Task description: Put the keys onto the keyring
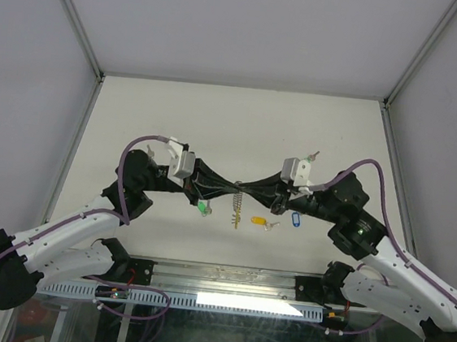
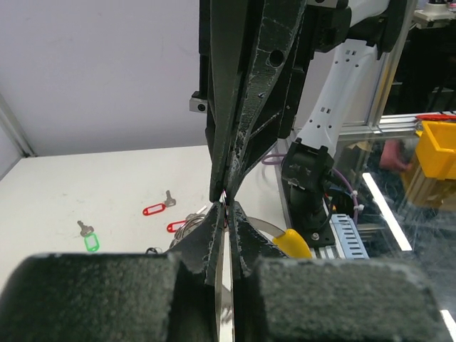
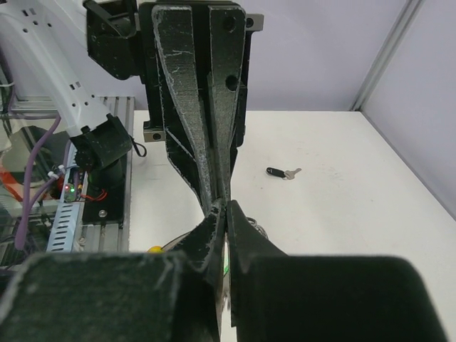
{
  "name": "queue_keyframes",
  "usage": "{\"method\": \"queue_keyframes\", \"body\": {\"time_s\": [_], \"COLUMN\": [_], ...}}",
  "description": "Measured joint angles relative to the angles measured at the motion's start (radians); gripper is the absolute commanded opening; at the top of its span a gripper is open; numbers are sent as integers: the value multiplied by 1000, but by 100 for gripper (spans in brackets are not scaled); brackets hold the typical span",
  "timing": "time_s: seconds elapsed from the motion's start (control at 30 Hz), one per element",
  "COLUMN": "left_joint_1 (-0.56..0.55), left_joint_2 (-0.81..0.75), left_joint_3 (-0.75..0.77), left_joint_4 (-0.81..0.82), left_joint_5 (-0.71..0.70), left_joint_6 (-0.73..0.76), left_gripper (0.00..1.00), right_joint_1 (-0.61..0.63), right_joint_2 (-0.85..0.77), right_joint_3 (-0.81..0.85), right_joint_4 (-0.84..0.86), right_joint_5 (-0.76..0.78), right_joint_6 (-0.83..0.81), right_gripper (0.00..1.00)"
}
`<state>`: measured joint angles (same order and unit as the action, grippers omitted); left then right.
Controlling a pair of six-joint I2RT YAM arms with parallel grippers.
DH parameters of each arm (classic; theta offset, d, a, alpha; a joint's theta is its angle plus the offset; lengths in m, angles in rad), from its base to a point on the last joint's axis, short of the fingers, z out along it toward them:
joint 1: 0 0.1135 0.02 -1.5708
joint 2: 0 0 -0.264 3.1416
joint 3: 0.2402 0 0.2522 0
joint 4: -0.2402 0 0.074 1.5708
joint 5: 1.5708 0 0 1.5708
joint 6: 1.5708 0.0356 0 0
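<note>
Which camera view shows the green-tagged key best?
The left wrist view: there the green-tagged key lies whole on the bare table, with the tag and the silver key both clear. In the top view it is only a small green spot, partly in shadow. In the right wrist view I cannot find it.

No text, label or number is legible — tags on the keys [image 1: 258,220] look too small.

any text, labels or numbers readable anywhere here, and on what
None: no text can be read in any view.
The yellow key tag and blue key tag: too small to show any writing.
The keyring: no marking visible.
</note>
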<state>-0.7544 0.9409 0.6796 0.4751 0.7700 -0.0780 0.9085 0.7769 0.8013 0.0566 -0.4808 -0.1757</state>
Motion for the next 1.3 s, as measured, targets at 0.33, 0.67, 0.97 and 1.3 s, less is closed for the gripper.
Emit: {"method": "queue_keyframes", "body": {"time_s": [0.33, 0.67, 0.97, 1.3], "left_joint_1": [-8, -8, -4, -4], "left_joint_2": [-18, 8, 41, 49], "left_joint_3": [-28, 63, 130, 35], "left_joint_4": [-11, -288, -482, -399], "left_joint_5": [-10, -173, -327, -307], "left_joint_6": [37, 72, 20, -37], "left_gripper": [0, 0, 0, 0], "right_joint_1": [8, 8, 8, 8], "right_joint_2": [-141, -17, 158, -172], "right_joint_3": [5, 117, 200, -49], "right_joint_4": [-64, -341, -631, -439], "right_joint_5": [27, 454, 578, 557], "right_joint_6": [24, 235, 433, 384], "right_gripper": [64, 68, 62, 53]}}
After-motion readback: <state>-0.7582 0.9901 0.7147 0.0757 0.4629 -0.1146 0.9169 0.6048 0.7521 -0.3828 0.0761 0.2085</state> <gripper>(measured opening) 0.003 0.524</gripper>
